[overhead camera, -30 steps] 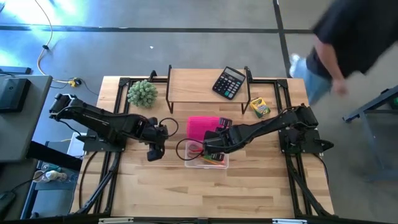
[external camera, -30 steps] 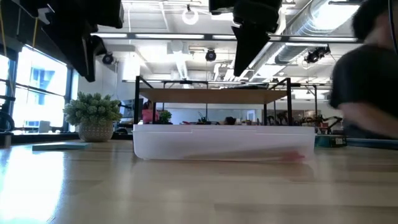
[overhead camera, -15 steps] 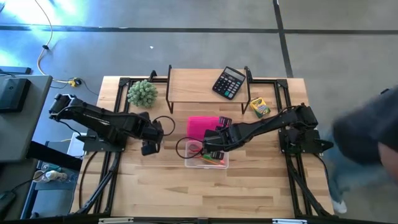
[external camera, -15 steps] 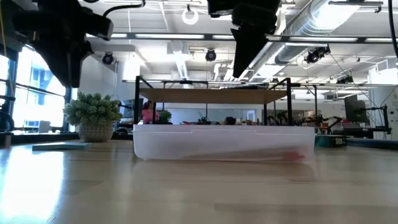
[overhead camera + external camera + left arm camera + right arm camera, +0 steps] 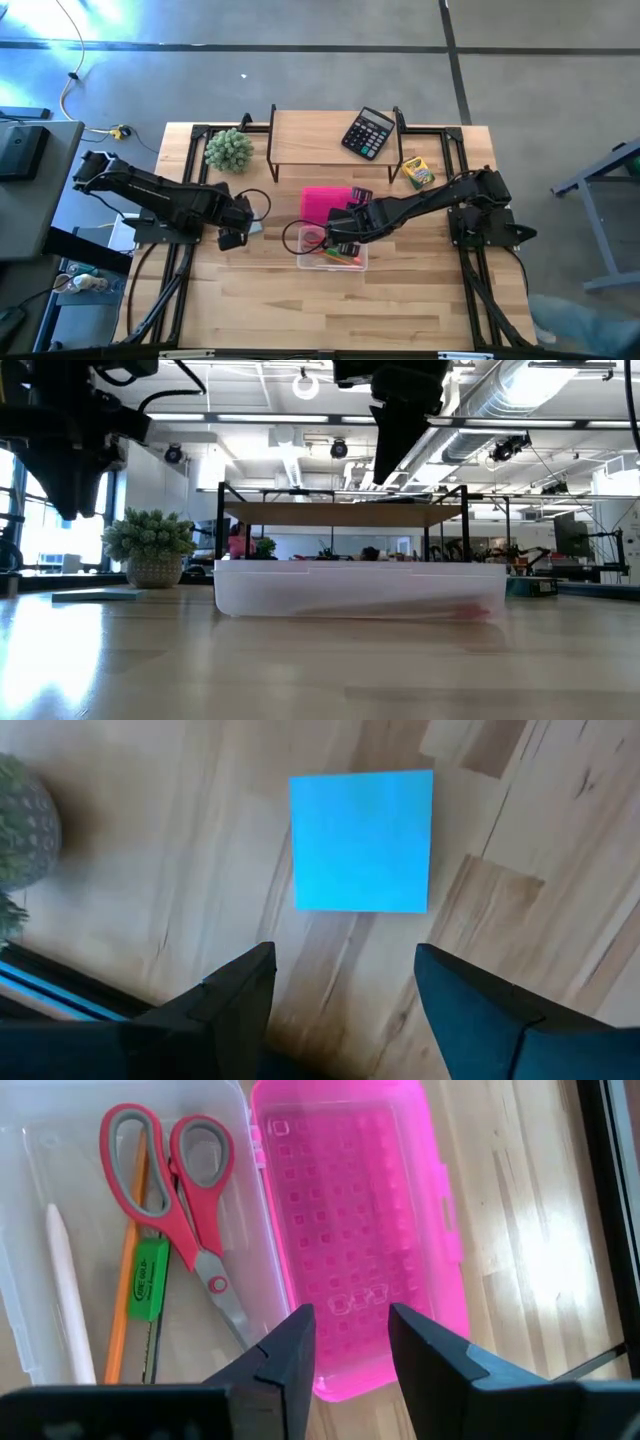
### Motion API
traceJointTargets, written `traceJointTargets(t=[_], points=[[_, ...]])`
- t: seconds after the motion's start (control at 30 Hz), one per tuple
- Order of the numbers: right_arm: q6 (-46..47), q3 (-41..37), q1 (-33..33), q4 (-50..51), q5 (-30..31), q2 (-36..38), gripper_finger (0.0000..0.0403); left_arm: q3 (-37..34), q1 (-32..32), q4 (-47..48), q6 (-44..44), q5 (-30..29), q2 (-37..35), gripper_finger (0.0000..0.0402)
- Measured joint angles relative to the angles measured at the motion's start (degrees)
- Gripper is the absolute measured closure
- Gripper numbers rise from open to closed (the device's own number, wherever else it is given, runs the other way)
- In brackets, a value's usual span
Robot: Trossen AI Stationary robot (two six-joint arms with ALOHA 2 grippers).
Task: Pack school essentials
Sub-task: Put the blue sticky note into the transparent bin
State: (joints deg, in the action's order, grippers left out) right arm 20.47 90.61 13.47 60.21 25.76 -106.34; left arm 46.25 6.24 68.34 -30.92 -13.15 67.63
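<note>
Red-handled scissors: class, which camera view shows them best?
The right wrist view: the red-handled scissors lie whole in the clear case. The high view shows only a red speck; the low view a red blur; the left wrist view nothing.

Beside the pink lid (image 5: 357,1230), red-and-grey scissors (image 5: 175,1190), an orange pencil (image 5: 128,1270) and a green piece (image 5: 147,1278) are showing; the notepad (image 5: 362,841) is glowing light blue.

Over the last 1 second the left tool (image 5: 232,238) has drawn back toward the table's left edge, away from the clear box (image 5: 333,260), and now hangs with its fingers apart above the light-blue notepad (image 5: 362,841). The person has moved from beyond the far right corner to the near right side, where only a part (image 5: 585,325) shows.
</note>
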Motion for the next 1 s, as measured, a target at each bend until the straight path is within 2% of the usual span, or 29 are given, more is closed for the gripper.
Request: traceJointTargets(t=[0.4, 0.57, 1.0], points=[[0.02, 0.0, 0.0, -3.31, 0.02, 0.0, 0.0281, -6.98, -0.24, -12.0, -0.41, -1.61, -8.0, 0.0172], [0.02, 0.0, 0.0, -4.56, 0.02, 0.0, 0.0281, -9.08, -0.31, -16.4, -0.42, -1.61, -8.84, 0.0172], [0.02, 0.0, 0.0, -6.58, 0.02, 0.0, 0.0281, -10.37, -0.52, -17.31, -1.89, -3.62, -8.8, 0.0172]])
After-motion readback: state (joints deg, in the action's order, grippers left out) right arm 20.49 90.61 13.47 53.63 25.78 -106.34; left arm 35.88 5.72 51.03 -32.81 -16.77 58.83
